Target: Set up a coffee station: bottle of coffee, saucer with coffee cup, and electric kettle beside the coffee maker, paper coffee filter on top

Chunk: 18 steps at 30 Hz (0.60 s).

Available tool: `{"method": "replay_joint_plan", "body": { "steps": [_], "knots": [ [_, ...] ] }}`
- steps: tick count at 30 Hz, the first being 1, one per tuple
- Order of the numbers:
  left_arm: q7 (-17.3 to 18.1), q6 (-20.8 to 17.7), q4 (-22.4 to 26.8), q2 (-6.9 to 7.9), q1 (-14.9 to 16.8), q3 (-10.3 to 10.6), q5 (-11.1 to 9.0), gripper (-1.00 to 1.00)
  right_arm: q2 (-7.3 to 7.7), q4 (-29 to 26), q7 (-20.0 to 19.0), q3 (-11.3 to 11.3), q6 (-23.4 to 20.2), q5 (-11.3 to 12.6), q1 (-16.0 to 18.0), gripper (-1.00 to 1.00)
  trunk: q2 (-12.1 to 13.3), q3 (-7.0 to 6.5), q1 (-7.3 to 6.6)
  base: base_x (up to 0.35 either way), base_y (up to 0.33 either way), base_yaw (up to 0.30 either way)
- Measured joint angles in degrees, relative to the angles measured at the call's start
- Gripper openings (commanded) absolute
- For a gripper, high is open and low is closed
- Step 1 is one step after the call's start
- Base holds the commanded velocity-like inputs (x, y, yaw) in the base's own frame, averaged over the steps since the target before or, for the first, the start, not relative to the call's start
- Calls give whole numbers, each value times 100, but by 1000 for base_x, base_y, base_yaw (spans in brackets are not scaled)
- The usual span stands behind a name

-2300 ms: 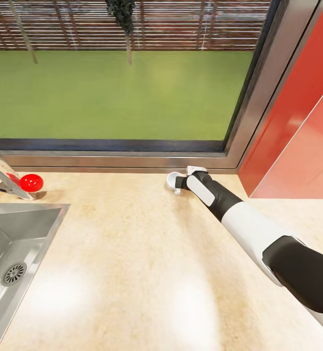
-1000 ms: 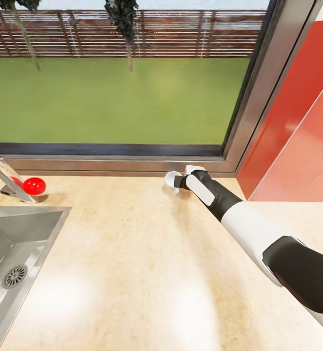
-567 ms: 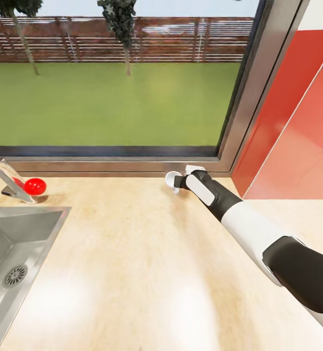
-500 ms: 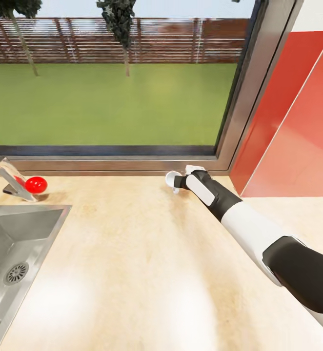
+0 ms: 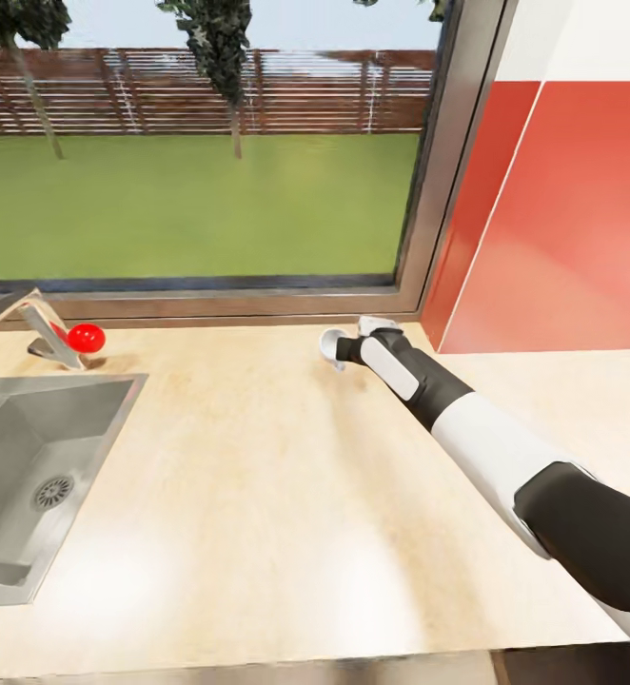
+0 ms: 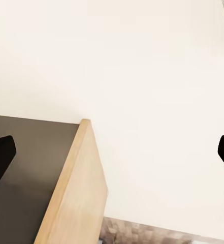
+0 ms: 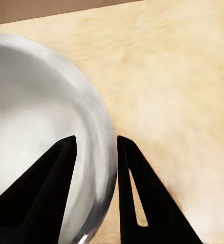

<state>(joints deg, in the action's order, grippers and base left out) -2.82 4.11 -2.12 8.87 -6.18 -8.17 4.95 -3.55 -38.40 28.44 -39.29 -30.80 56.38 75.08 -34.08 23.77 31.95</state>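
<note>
My right gripper (image 5: 342,350) reaches far across the kitchen countertop (image 5: 258,457) toward the window sill and is shut on the rim of the small white coffee cup (image 5: 331,346). In the right wrist view the two black fingers pinch the cup's wall (image 7: 35,127), one inside and one outside, with the gripper (image 7: 96,140) over the beige countertop (image 7: 183,76). Whether the cup touches the counter I cannot tell. The left gripper (image 6: 112,152) is open, its black fingertips (image 6: 1,152) far apart, facing a white wall and a wooden board edge (image 6: 73,193).
A steel sink (image 5: 77,419) is set into the counter at the left, with a faucet (image 5: 39,328) and a red knob (image 5: 86,337) behind it. A large window frame (image 5: 429,190) runs along the back, and a red wall panel (image 5: 562,219) stands at the right.
The head camera now sees the scene smaller and farther away, and more wall and sky show. The right arm has carried the cup nearer the window's right corner.
</note>
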Motion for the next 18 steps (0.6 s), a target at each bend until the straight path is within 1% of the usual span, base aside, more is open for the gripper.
{"method": "replay_joint_plan", "body": {
  "steps": [5,8,9,11,15,18],
  "knots": [
    [-2,1,18,7,0,-12,-12,100,-2,-40,-16,-47,32,-8,-11,-100,0,-45,0,-335,0,-71],
    [-2,1,21,15,0,-17,-29,100,-5,-82,-23,-113,139,-9,-95,-100,0,-72,0,-335,0,-71],
    [-5,-4,26,23,0,-22,-34,100,-2,-295,-24,-244,292,2,-138,-100,0,-81,0,-335,0,-71],
    [-4,-6,29,25,0,-24,-36,100,0,-503,-21,-390,339,2,-183,-100,0,-99,0,-335,0,-71],
    [-4,-11,32,22,3,-23,-36,100,1,-1030,-6,-815,369,10,-372,-100,0,-135,0,-335,0,-71],
    [-9,-16,36,19,6,-22,-35,100,43,-1441,-1,-980,363,-1,-567,-100,0,-162,0,-335,0,-71]
  ]
}}
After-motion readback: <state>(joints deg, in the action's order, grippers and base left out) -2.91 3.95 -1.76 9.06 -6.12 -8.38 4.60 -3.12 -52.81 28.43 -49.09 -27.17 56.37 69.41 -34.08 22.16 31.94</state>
